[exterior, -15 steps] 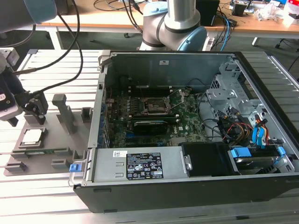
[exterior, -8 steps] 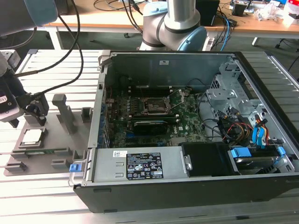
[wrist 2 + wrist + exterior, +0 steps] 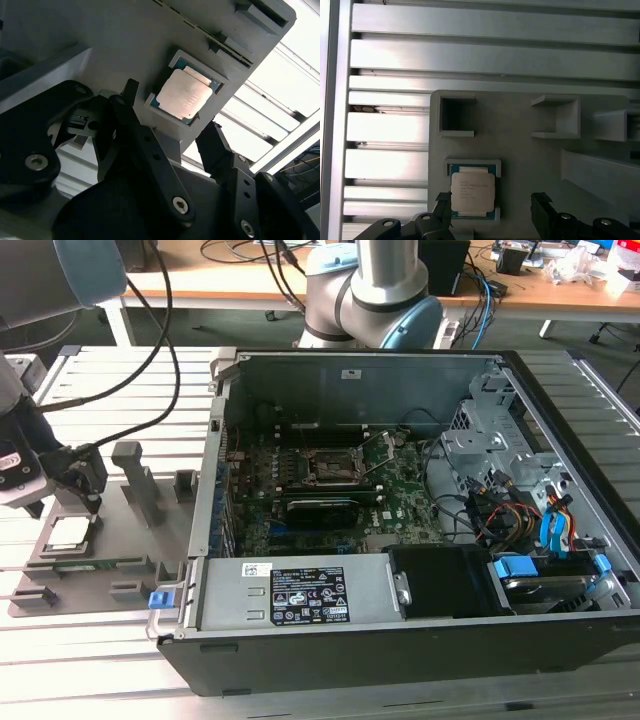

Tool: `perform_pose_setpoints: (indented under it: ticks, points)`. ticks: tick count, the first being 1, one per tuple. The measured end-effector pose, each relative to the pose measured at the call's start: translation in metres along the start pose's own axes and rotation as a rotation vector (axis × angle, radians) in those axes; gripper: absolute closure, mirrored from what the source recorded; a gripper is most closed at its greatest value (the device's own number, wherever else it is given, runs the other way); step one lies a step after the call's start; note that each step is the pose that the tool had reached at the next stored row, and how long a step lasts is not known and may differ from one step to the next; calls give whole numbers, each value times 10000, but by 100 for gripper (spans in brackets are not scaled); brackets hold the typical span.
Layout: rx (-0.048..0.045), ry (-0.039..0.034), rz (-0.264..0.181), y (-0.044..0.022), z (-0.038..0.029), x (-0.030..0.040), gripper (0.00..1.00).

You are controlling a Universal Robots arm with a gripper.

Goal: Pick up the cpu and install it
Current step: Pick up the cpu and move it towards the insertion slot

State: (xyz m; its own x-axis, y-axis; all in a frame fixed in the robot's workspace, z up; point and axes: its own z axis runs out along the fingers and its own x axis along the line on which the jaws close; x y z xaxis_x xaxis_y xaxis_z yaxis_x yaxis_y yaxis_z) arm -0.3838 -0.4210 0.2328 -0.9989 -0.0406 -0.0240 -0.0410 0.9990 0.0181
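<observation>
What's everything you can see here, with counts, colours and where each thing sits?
cpu: one, silver-grey top, in a recess of the holder.
holder: one, grey, on the table at the exterior view's left of the case.
computer case: one, black and grey, open, centre of the exterior view.
socket: one, black with metal frame, on the green motherboard inside the case.
table: one, silver, slatted, under everything.
arm: two, grey with pale blue joints, one behind the case, one at the exterior view's top left.
end effector: one, black, open, just over the cpu.
</observation>
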Motion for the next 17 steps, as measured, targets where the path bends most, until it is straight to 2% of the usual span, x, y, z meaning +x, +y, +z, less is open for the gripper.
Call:
perform_pose_setpoints:
  ticks: [5, 7, 8, 9, 12, 17]
  points:
    - [1, 2, 2, -4, 85, 3, 26]
    - [0, 0, -15, -97, 126, 26, 26]
    - [0, 1, -27, -112, 143, 30, 26]
    - [-1, 1, -64, -119, 196, 38, 26]
    - [93, 6, -100, -119, 247, 56, 26]
    - [105, 7, -117, -111, 362, 79, 26]
